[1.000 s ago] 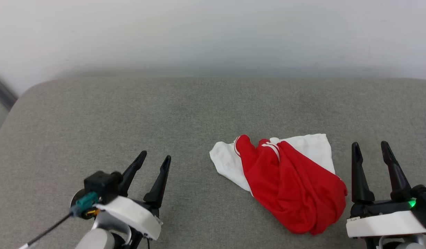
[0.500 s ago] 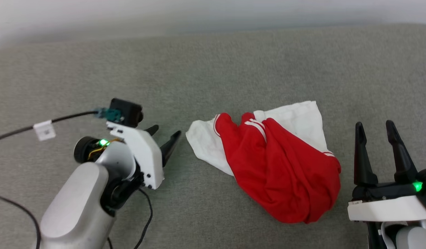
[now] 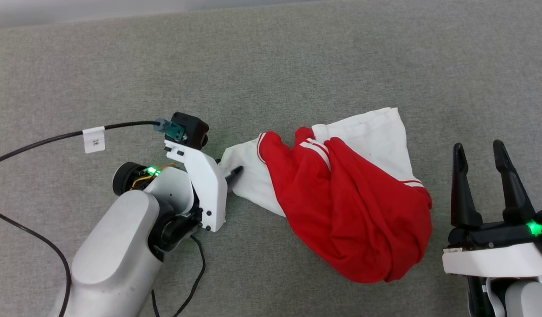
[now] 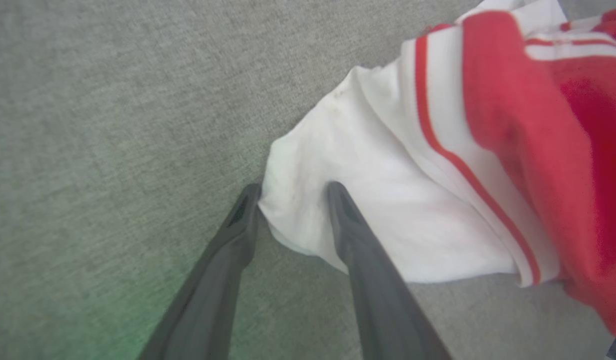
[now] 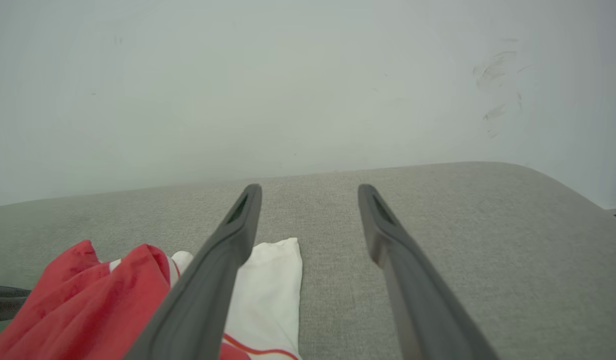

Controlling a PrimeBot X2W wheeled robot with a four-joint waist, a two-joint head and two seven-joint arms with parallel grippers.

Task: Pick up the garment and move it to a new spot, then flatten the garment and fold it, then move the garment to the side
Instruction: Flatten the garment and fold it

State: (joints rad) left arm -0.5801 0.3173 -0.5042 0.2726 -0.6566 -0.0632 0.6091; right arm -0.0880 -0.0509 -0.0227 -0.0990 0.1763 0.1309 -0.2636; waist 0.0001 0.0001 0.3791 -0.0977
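Note:
The garment point(image 3: 354, 215) lies crumpled on the grey cushion, red body bunched up with white sleeves and red-striped trim at its left and far sides. My left gripper point(image 3: 229, 166) reaches in from the left, pointing right. In the left wrist view its fingers point(image 4: 237, 235) stand apart, straddling the corner of the white sleeve point(image 4: 338, 165), with cloth between the tips. My right gripper point(image 3: 478, 147) stands open to the right of the garment, fingers pointing away, nothing between them. The right wrist view has the garment point(image 5: 87, 300) at the lower left of that gripper point(image 5: 310, 190).
The grey cushion point(image 3: 297, 66) stretches wide on all sides of the garment. A pale wall point(image 5: 308, 75) rises behind its far edge. A black cable with a white tag point(image 3: 94, 138) runs from my left wrist off to the left.
The head view has tilted down. My left arm swung forward and right until its fingers reached the white sleeve's corner, and they have narrowed a little. The right gripper moved lower and a little sideways.

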